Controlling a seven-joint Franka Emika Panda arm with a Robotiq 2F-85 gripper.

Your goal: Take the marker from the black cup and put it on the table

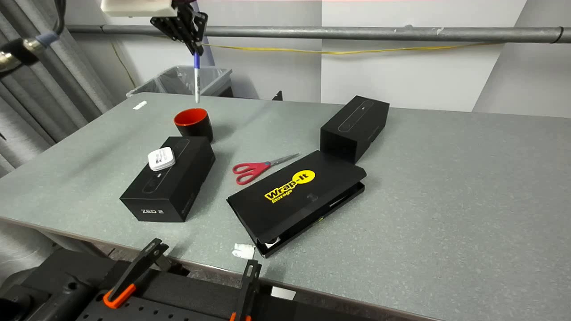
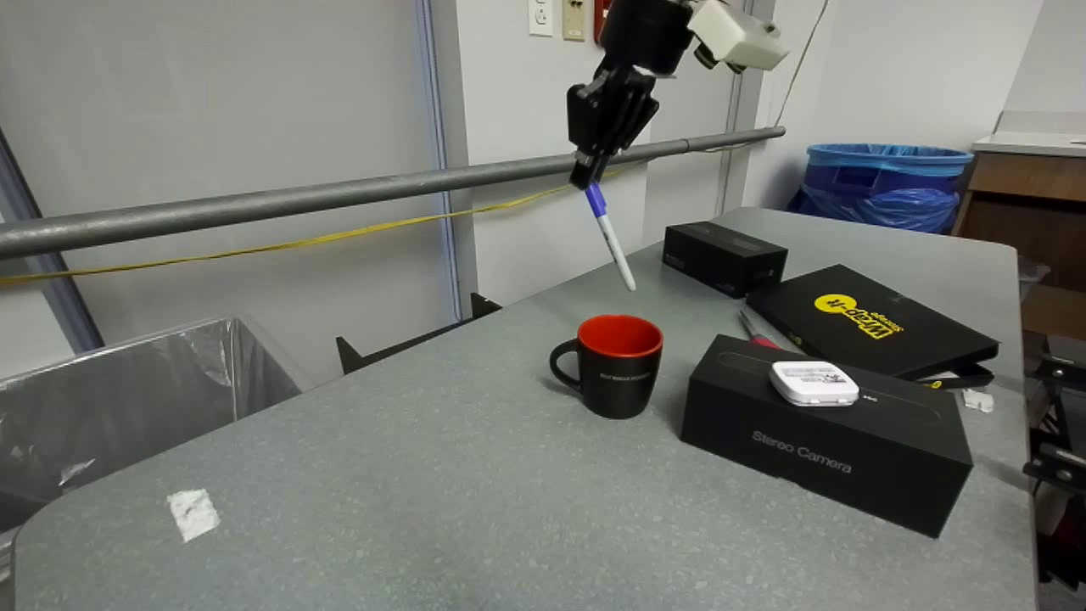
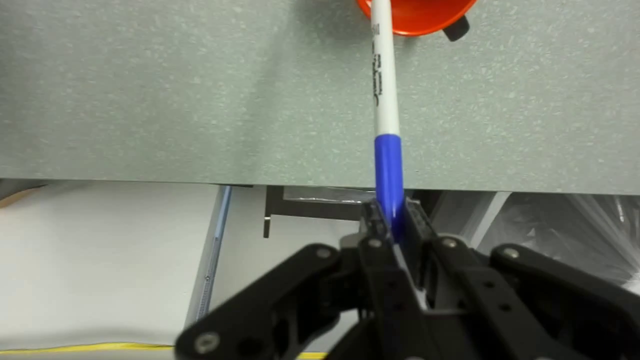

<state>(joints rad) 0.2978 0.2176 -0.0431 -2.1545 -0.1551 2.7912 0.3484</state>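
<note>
My gripper pinches the blue-capped marker above the black mug. Past its handle I see the tabletop giving room until the edge; beside the mug stands the Stereo Camera box.

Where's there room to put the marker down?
The table is bare right of the Wrap-It box in an exterior view, and between the black cup and white corner scrap. It's crowded around the scissors, between that box and the ZED 2 box.
</note>
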